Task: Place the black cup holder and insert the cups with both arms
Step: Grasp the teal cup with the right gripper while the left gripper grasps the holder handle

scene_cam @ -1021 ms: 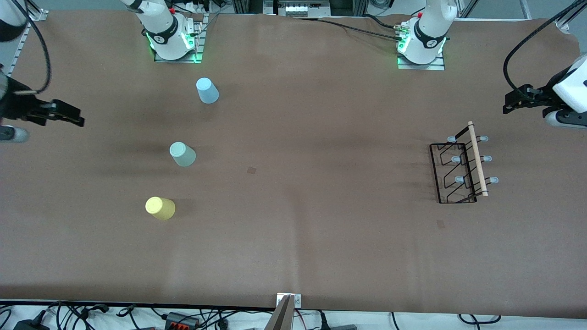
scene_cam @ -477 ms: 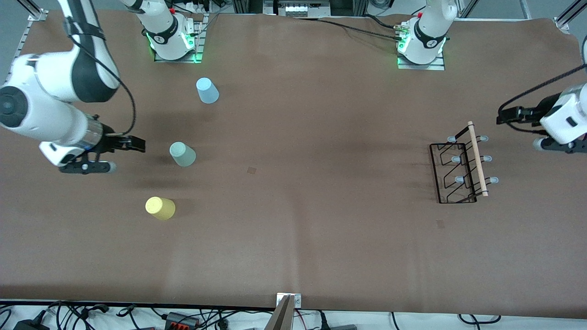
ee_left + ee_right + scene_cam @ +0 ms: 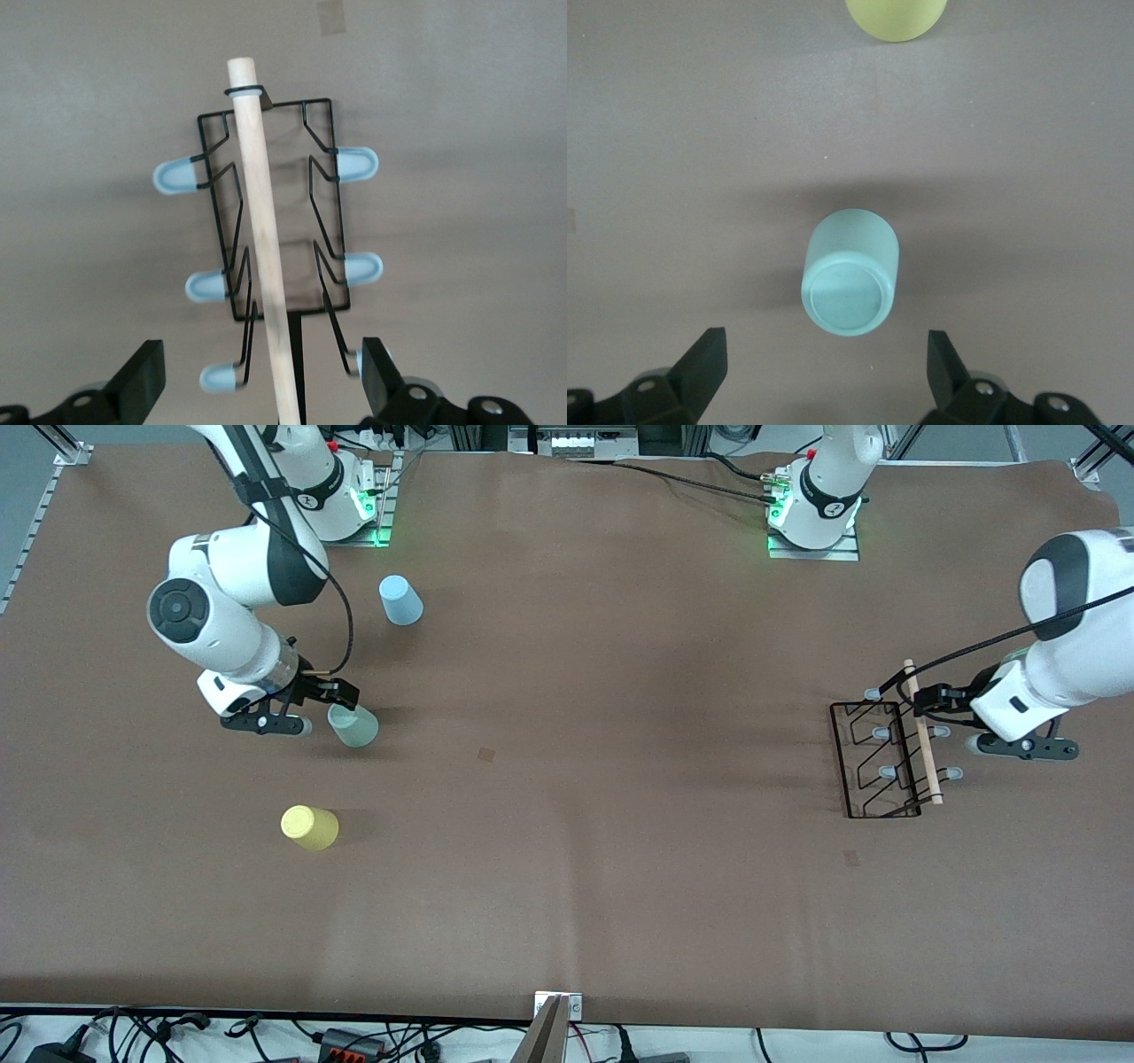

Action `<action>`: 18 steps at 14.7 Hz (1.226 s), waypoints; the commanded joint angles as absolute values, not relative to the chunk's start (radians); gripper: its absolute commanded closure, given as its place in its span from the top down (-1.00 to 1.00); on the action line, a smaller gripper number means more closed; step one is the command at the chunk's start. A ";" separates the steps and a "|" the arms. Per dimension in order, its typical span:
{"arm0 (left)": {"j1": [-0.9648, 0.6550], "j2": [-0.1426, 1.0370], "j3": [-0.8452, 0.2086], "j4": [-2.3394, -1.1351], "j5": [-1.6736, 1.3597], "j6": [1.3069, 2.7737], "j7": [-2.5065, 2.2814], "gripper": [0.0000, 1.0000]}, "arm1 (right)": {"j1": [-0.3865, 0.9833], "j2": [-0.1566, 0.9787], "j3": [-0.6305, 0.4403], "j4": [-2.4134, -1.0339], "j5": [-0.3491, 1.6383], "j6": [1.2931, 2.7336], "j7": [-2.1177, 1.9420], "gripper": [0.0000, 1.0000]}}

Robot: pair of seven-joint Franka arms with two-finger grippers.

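Right gripper (image 3: 330,693): hangs beside the mint cup (image 3: 353,724), toward the right arm's end of the table. Its fingers are spread wide with nothing between them; in the right wrist view the cup sits centred ahead of the gap, which suggests it is lined up to close on that cup.

Mint cup: upside down on the table (image 3: 567,886), base up, so the tapered body offers an easy side grip.

Blue cup (image 3: 400,600): also base up, farther from the front camera than the mint one, near the right arm's base.

Yellow cup (image 3: 309,827): base up, nearest the front camera of the three, well apart from the gripper.

Rack (image 3: 873,760): at the left arm's end of the table, well apart from the cups. It stands with its wooden rod (image 3: 921,733) on top and the capped pegs (image 3: 354,163) sticking out to both sides.

Left gripper (image 3: 928,698): over the rod, fingers wide open and holding nothing. The left wrist view shows the rod running between the two fingers (image 3: 142,382), likely so the rack can be lifted by its handle.

Progress: neither rack nor cup is gripped yet.
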State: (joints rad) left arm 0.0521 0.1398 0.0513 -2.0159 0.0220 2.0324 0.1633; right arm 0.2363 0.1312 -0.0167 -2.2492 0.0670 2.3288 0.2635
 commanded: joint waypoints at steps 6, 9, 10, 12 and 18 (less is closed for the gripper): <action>0.055 0.115 0.046 -2.155 0.029 2.167 0.150 0.39 | 0.235 0.178 -0.023 -2.301 0.064 2.511 0.261 1.00; 0.055 0.117 0.046 -2.167 0.029 2.189 0.150 0.28 | 0.238 0.212 -0.023 -2.301 0.064 2.563 0.261 1.00; 0.054 0.121 0.046 -2.169 0.029 2.191 0.150 0.16 | 0.236 0.221 -0.023 -2.302 0.064 2.578 0.262 1.00; 0.052 0.124 0.046 -2.169 0.029 2.191 0.149 -0.06 | 0.236 0.233 -0.023 -2.303 0.064 2.591 0.262 1.00; 0.052 0.138 0.046 -2.168 0.029 2.189 0.137 -0.78 | 0.236 0.224 -0.021 -2.345 0.064 2.597 0.262 1.00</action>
